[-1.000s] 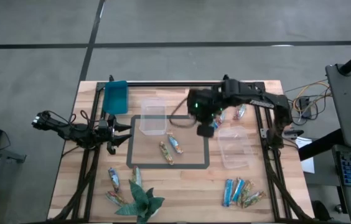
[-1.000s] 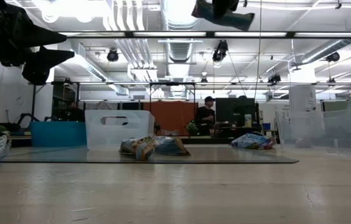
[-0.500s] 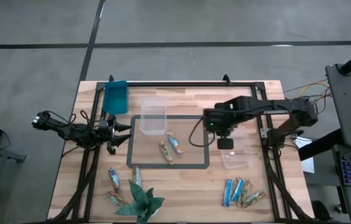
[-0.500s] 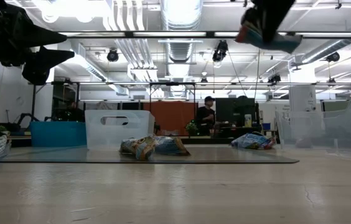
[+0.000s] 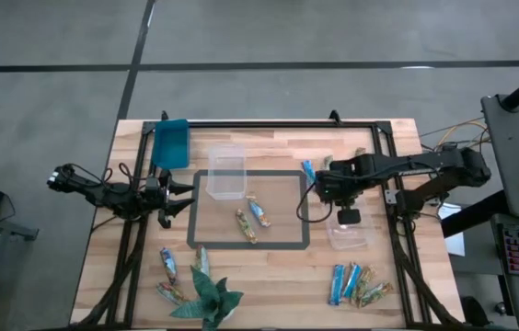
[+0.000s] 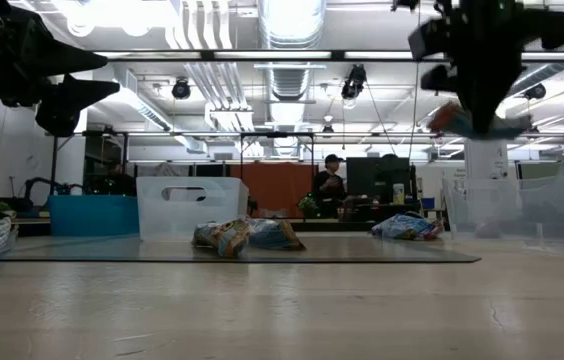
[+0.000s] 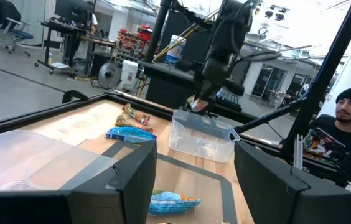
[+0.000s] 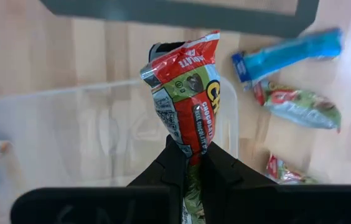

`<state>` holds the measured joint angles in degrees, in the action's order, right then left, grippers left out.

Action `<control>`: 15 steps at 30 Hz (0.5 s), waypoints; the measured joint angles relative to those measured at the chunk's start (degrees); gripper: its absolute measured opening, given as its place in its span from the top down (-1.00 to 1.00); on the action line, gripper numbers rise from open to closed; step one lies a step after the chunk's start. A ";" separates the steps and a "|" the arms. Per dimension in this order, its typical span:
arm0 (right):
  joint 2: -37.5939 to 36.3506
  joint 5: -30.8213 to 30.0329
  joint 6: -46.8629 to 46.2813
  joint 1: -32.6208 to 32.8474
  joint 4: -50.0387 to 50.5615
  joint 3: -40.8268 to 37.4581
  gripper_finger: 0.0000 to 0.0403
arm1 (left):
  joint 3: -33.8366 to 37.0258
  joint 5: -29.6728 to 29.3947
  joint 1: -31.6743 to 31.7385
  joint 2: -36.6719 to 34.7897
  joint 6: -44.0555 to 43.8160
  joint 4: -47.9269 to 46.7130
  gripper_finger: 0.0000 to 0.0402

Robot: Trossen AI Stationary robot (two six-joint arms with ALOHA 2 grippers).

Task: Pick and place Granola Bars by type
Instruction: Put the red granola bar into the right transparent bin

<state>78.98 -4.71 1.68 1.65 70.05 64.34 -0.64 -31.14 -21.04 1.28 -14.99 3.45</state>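
One red-green bar [image 8: 185, 87] pinched in right pincer [image 8: 187, 163] | above tub [image 8: 94, 134] | left pincer [image 5: 178, 197] apart

Grey concrete floor [image 5: 57, 110] crossed by dark seam lines. Open ceiling with silver ducts [image 6: 282, 75] and bright strip lights [image 6: 292, 15]. Orange partition [image 6: 277, 188] at the back. Seated person [image 6: 330, 185] at desks with a monitor [image 6: 372, 180]. Office chair [image 7: 10, 28].

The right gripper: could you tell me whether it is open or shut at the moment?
Shut. The right gripper is clamped on a red and green granola bar, held above the clear tub.
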 joint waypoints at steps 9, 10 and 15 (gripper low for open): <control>-0.98 -2.59 0.00 0.04 -7.00 -10.86 0.91 | 0.01 -0.02 -0.01 0.00 -0.01 -0.01 0.02; -0.98 -3.66 0.15 0.06 -7.86 -11.54 0.91 | 0.00 0.00 0.00 -0.01 0.00 -0.01 0.02; -0.72 -4.85 1.89 0.03 -13.97 -14.83 0.91 | 0.01 -0.01 -0.02 0.00 -0.01 -0.01 0.02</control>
<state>78.25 -9.56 3.57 1.68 56.08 49.51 -0.62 -31.16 -21.06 1.28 -15.00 3.44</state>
